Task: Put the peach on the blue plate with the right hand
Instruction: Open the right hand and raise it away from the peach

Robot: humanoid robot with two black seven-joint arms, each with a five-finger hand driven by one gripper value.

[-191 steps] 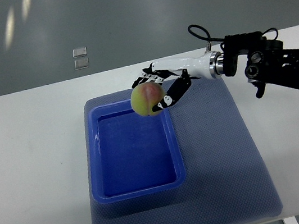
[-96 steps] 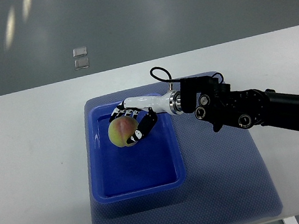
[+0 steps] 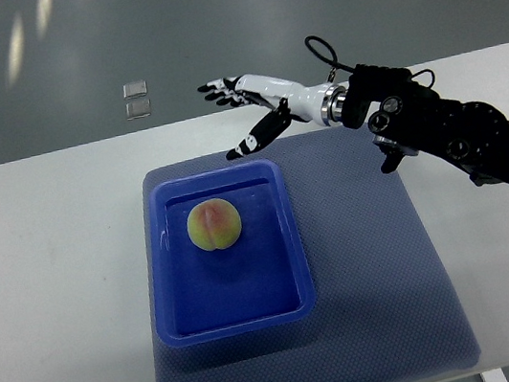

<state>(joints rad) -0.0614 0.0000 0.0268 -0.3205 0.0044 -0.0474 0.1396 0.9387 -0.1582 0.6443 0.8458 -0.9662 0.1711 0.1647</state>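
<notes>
- Blue plate point(image 3: 161, 264), deep and tray-like, on a grey mat point(image 3: 376, 288).
- Peach point(image 3: 214, 225), round, yellow-green with a pink blush, resting inside the plate's upper half.
- Right hand point(image 3: 243, 105) above the far rim, fingers spread wide, empty.

Lab: white table point(image 3: 56, 281), bare grey floor point(image 3: 210, 33).

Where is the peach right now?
In the top view, the peach sits inside the blue plate, toward its far end. The right robot hand is open and up beyond the plate's far edge, not touching the peach.
</notes>
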